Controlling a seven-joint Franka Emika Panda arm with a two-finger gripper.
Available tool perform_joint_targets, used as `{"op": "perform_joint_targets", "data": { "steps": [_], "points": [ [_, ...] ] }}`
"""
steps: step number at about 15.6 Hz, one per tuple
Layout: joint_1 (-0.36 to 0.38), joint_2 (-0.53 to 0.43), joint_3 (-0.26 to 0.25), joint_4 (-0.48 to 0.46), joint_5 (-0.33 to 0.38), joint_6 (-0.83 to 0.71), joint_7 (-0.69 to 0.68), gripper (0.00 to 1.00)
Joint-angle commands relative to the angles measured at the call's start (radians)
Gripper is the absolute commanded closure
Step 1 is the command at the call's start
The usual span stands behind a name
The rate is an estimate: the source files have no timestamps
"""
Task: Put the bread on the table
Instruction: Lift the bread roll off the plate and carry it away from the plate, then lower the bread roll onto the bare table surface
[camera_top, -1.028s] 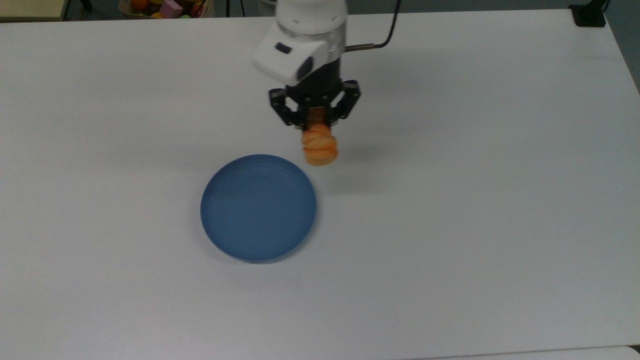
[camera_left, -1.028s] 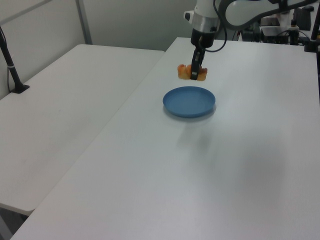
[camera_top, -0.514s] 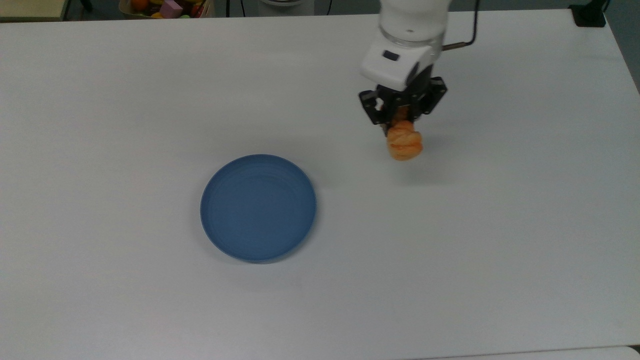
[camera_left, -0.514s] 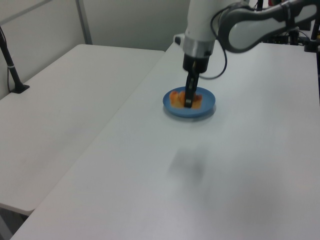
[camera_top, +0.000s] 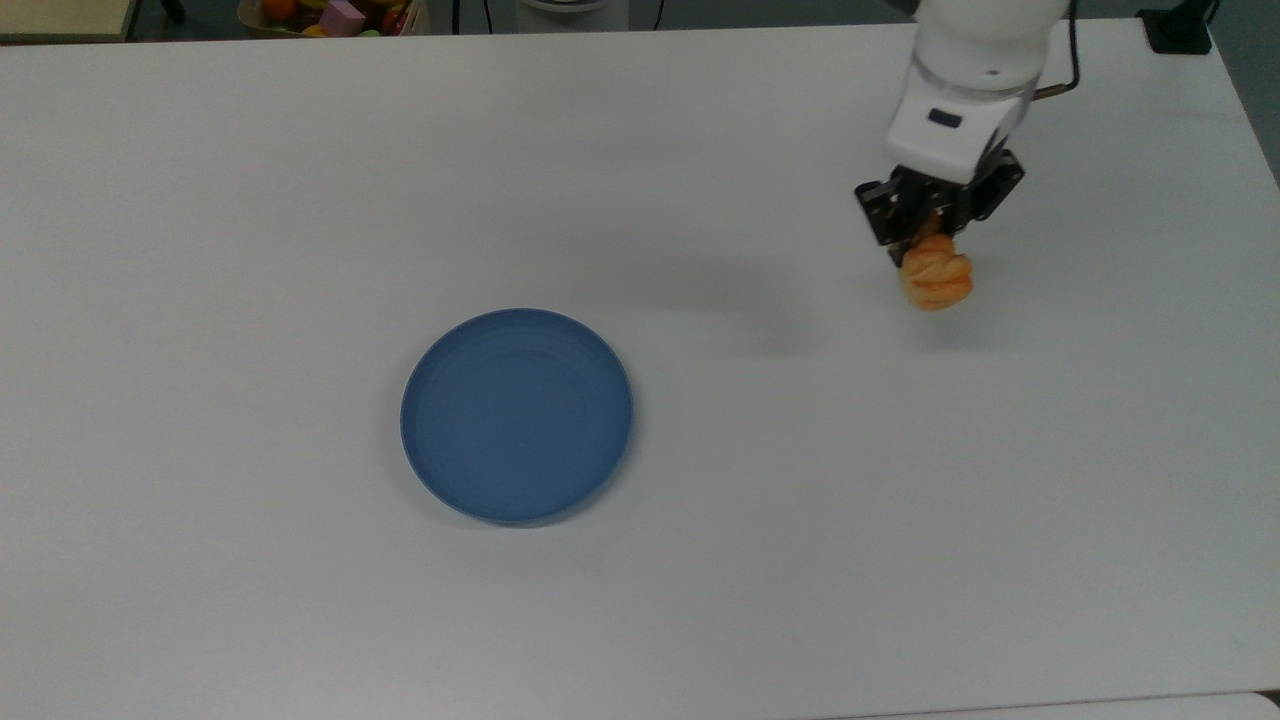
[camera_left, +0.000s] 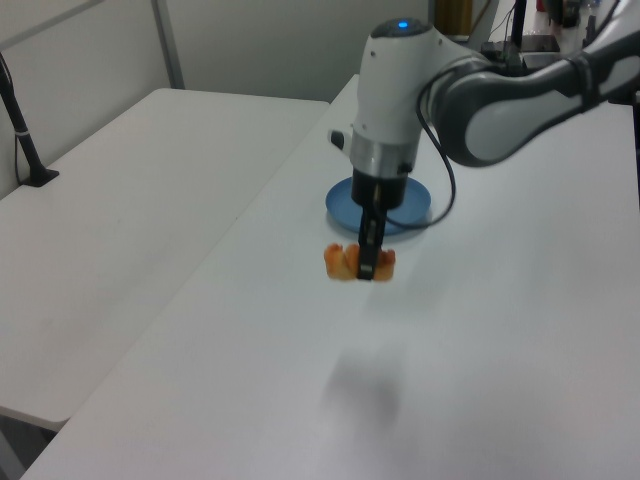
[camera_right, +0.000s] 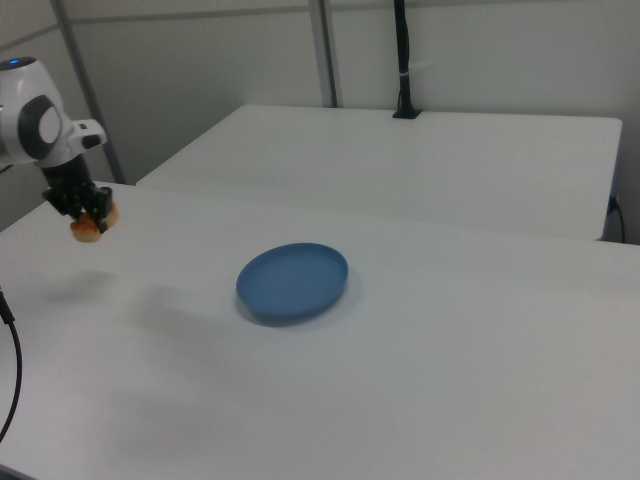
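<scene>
While the black two-finger gripper has its fingers closed on the small golden-orange ridged bread, the loaf hangs above the large white matte desk, well apart from the round blue plate. Carry step still under way; next move calls for lowering until the bread touches the desk, then opening the fingers

I work in what looks like a lab: plain white bench, a second one beside it (bare), clamped camera poles.
</scene>
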Motion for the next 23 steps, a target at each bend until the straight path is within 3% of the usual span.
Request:
{"op": "perform_joint_targets", "data": {
  "steps": [1, 6, 9, 14, 23],
  "points": [
    [0.090, -0.024, 0.015, -0.070, -0.028, -0.030, 0.100, 0.61],
    [0.112, -0.033, 0.104, -0.154, -0.031, -0.079, 0.155, 0.59],
    [0.116, -0.031, 0.141, -0.208, -0.084, -0.064, 0.202, 0.58],
    [0.119, -0.031, 0.175, -0.303, -0.117, 0.046, 0.270, 0.58],
    [0.121, -0.030, 0.202, -0.366, -0.117, 0.119, 0.390, 0.58]
  ]
}}
